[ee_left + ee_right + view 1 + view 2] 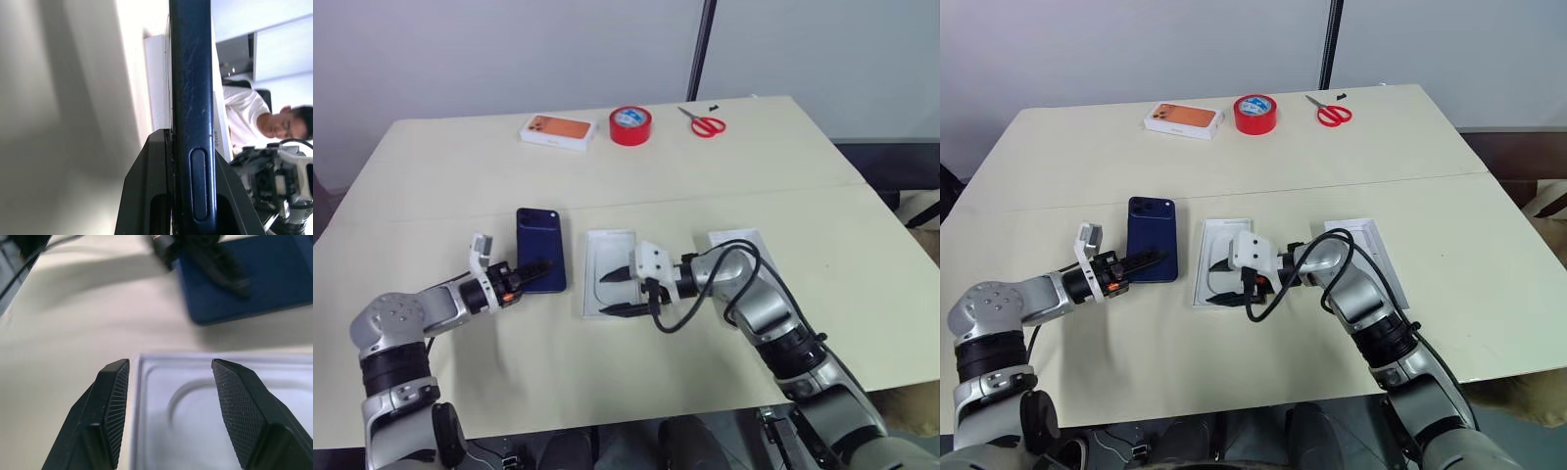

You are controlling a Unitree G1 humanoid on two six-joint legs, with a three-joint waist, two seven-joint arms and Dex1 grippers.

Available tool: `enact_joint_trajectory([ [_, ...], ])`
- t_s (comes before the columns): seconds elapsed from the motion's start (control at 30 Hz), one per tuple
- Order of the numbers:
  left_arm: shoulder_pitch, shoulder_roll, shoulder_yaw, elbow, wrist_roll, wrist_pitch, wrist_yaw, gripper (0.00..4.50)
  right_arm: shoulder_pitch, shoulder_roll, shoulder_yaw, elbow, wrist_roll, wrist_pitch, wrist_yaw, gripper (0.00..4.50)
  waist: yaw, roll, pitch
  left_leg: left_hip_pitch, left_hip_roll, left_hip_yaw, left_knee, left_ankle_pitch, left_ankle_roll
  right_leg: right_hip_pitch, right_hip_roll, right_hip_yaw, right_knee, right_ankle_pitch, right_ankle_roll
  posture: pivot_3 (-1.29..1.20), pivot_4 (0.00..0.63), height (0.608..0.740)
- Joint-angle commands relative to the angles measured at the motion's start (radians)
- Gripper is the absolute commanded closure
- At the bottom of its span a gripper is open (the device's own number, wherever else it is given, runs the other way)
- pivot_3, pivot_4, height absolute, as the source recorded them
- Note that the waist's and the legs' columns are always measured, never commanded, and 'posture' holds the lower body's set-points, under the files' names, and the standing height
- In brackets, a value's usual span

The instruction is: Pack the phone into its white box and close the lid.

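Phone (540, 249) on the big beige table (460, 166): where is it, and which way does it run?

— It is left of the table's middle, glossy dark blue back up. Its long axis runs from the robot's edge towards the far edge, with the camera bump at the far left corner. I cannot tell whether its near end is just off the tabletop.

— And the flat white insert (611, 251)?

— It is just to the right of the phone, a narrow strip of table between them, and lies parallel to it with the oval recess up. Further right, partly under the right arm, is a white rectangular box part (744, 243); I cannot tell whether it is tray or lid.

— What about the far edge?

— A white box with an orange phone picture (557, 130) lies there, then a red tape roll (630, 125), then red-handled scissors (706, 123), left to right, each apart from the next.

— The claws?

— The left gripper (536, 268) pinches the phone's near end; the left wrist view shows the phone's thin edge and side button clamped between the black fingers. The right gripper (613, 293) points leftward over the insert's near half, its ribbed fingers (115, 401) spread apart and holding nothing.
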Motion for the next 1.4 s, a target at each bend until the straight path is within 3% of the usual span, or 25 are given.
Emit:
enact_joint_trajectory([
  [0.03, -0.004, 0.022, -0.03, -0.065, -0.025, -0.027, -0.029, 4.5, 0.011, -0.02, 0.022, -0.036, -0.029, -0.076, 0.001, 1.72, 0.001, 0.0, 0.0, 0.0, 0.0, 0.0, 0.0, 0.0, 0.0, 0.0, 0.0, 0.0, 0.0, 0.0, 0.0, 0.0, 0.15, 0.74],
  [0.63, -0.016, 0.03, -0.04, -0.072, -0.039, -0.025, -0.016, 4.5, 0.06, -0.027, 0.059, 0.02, -0.102, -0.182, -0.032, 1.72, 0.003, -0.001, 0.001, 0.0, 0.003, 0.0, 0.0, 0.0, 0.0, 0.001, 0.0, 0.0, 0.0, 0.0, 0.0, 0.0, 0.15, 0.74],
  [0.73, -0.019, 0.029, -0.037, -0.068, -0.039, -0.025, -0.013, 4.5, 0.061, -0.019, 0.049, 0.019, -0.096, -0.174, -0.037, 2.57, 0.003, -0.001, 0.001, 0.0, 0.003, 0.0, 0.0, 0.0, 0.0, 0.001, 0.0, 0.0, 0.0, 0.0, 0.0, 0.0, 0.15, 0.74],
  [0.87, -0.023, 0.031, -0.038, -0.06, -0.039, -0.024, -0.014, 4.5, 0.058, -0.015, 0.049, 0.023, -0.1, -0.181, -0.045, 4.47, 0.003, -0.001, 0.001, 0.0, 0.003, 0.0, 0.001, 0.0, 0.0, 0.001, 0.001, 0.0, 0.0, 0.0, 0.0, 0.0, 0.15, 0.74],
  [1.17, -0.026, 0.025, -0.041, -0.056, -0.039, -0.019, -0.008, 4.5, 0.059, -0.004, 0.047, 0.019, -0.09, -0.165, -0.049, 4.47, 0.003, -0.001, 0.001, 0.0, 0.003, 0.0, 0.001, 0.0, 0.0, 0.001, 0.001, 0.0, 0.0, 0.0, 0.0, 0.0, 0.15, 0.74],
  [1.4, -0.063, -0.018, -0.004, -0.056, -0.075, 0.012, 0.042, 4.5, -0.004, 0.045, 0.046, 0.135, -0.182, -0.215, -0.174, 4.47, 0.003, -0.001, 0.001, 0.0, 0.003, 0.0, 0.001, 0.0, 0.0, 0.001, 0.001, 0.0, 0.0, 0.0, 0.0, 0.0, 0.15, 0.74],
])
